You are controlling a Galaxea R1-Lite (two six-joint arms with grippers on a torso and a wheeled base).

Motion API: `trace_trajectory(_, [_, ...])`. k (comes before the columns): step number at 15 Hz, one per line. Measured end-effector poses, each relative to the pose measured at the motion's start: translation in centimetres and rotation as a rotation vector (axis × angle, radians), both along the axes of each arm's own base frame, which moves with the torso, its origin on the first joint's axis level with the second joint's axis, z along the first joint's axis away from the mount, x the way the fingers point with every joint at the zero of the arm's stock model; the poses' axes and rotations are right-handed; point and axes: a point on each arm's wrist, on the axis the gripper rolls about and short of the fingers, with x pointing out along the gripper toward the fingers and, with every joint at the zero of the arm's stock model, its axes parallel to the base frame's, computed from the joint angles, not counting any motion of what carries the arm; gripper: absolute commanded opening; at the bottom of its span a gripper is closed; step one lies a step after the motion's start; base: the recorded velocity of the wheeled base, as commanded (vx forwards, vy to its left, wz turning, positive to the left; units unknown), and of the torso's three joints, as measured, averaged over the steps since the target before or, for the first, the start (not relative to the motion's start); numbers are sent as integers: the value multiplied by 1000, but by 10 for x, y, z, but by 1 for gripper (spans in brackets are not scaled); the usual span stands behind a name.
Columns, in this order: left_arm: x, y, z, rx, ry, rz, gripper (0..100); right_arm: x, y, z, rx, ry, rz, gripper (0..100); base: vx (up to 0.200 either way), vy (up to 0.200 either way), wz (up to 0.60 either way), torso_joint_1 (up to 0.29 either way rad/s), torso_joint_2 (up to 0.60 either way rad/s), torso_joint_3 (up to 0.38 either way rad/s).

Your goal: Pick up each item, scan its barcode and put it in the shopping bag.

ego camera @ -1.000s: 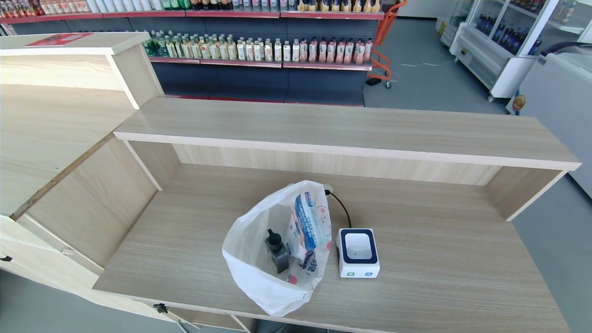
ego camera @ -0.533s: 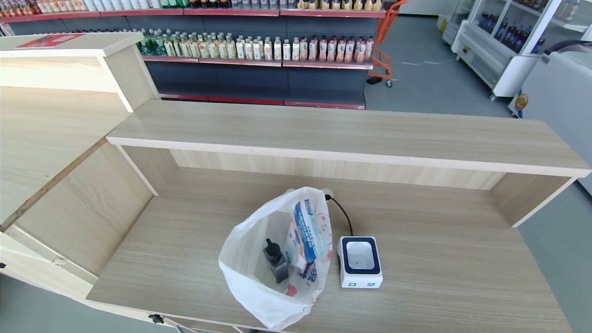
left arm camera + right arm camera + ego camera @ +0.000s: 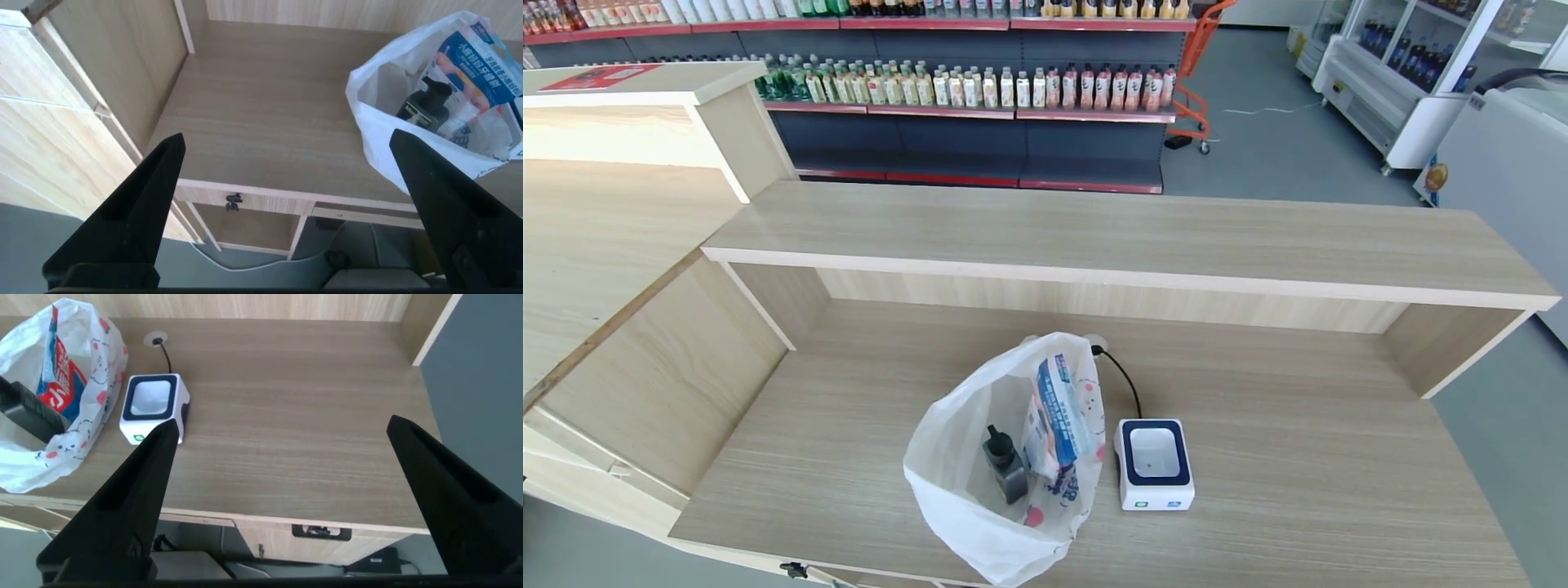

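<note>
A white plastic shopping bag (image 3: 980,498) stands open on the wooden counter (image 3: 1298,457). Inside it are a dark bottle (image 3: 1003,467) and a blue-and-white packet (image 3: 1054,408). Right beside the bag sits a white barcode scanner (image 3: 1153,464) with a dark blue frame and a black cable. In the left wrist view my left gripper (image 3: 290,204) hangs open off the counter's near edge, the bag (image 3: 409,131) ahead of it. The right wrist view has my right gripper (image 3: 286,490) open over the counter's front edge, with the scanner (image 3: 152,404) and bag (image 3: 57,425) beyond.
A raised wooden ledge (image 3: 1127,237) walls the counter at the back, and side panels (image 3: 662,367) close it at left and right. Shelves of bottles (image 3: 972,86) and fridges (image 3: 1405,73) stand across the aisle. Bare counter lies to the right of the scanner.
The head camera has shifted, so the whole scene sits slightly lower and to the left. The bag, its contents and the scanner have not moved on the counter.
</note>
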Motion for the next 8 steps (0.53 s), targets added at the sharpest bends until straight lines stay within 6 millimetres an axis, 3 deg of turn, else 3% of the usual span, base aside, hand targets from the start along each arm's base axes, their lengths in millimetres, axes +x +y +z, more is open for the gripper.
trace_trajectory(8, [0,0,0,0,0,-1,100,0,0,0,4,0,-1,100,0,0,0,0,0,0])
